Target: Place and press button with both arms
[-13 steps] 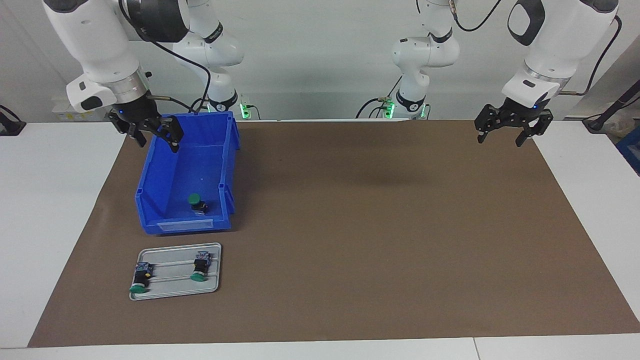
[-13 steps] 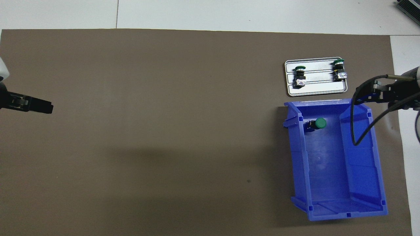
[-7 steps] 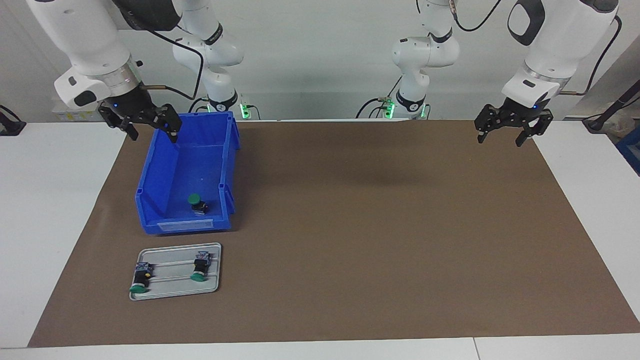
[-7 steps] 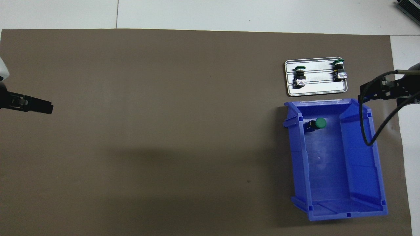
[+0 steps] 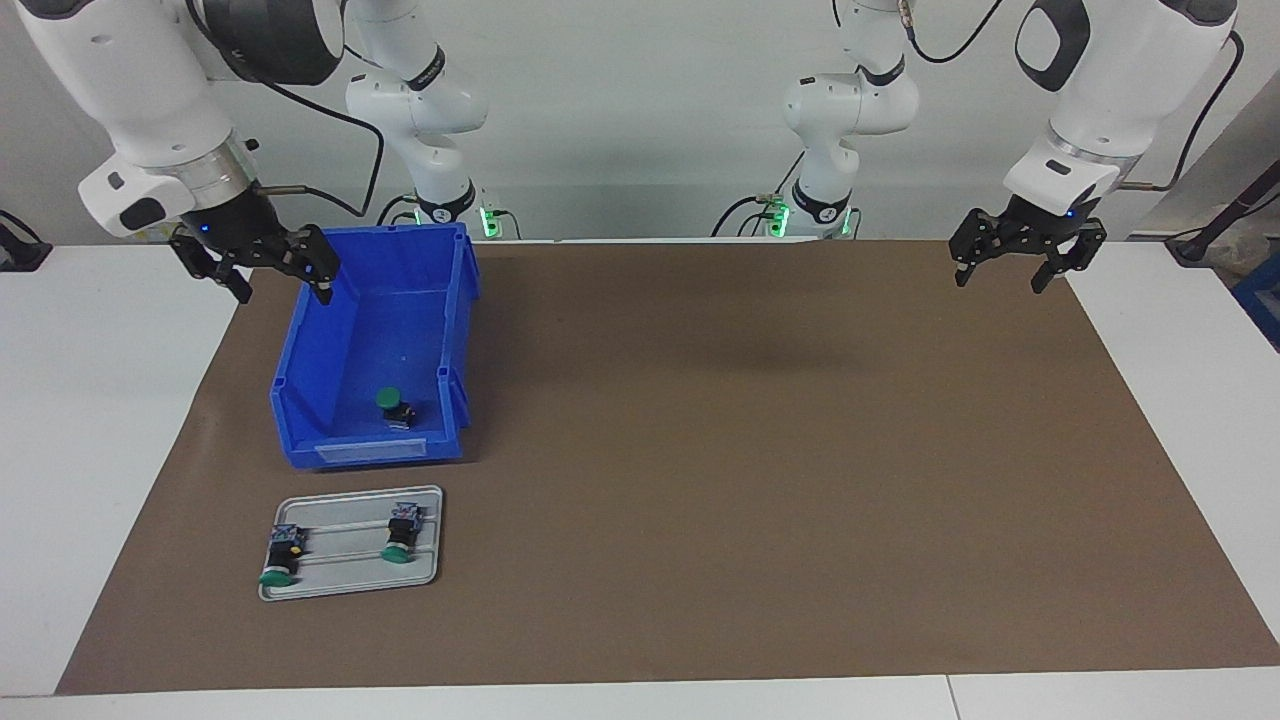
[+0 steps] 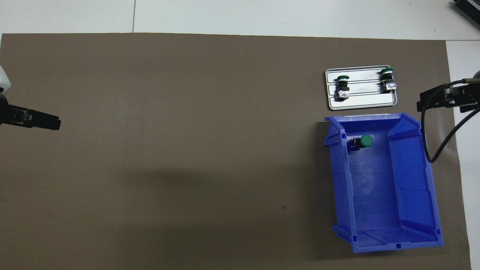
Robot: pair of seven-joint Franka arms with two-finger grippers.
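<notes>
A blue bin (image 5: 372, 350) sits on the brown mat (image 5: 700, 450) that covers the surface, toward the right arm's end. The button (image 5: 395, 406) with the green cap lies inside the bin, on its floor, close to the low wall that is farthest from the robots. Seen from the bin's middle in the overhead view, the button is at about 11 o'clock. Just past that low wall, at 12 o'clock from the bin in the overhead view, lies a grey tray (image 5: 350, 575) with two more buttons (image 5: 282, 552) on it, one at each end. The right tool (image 5: 262, 270) hangs in the air over the bin's outer edge and the mat beside it, with its fingers spread wide and nothing in them. The bin's tall walls stand around the button. The left tool (image 5: 1028, 258) waits over the mat's corner at the left arm's end, well apart from everything, fingers spread too.
</notes>
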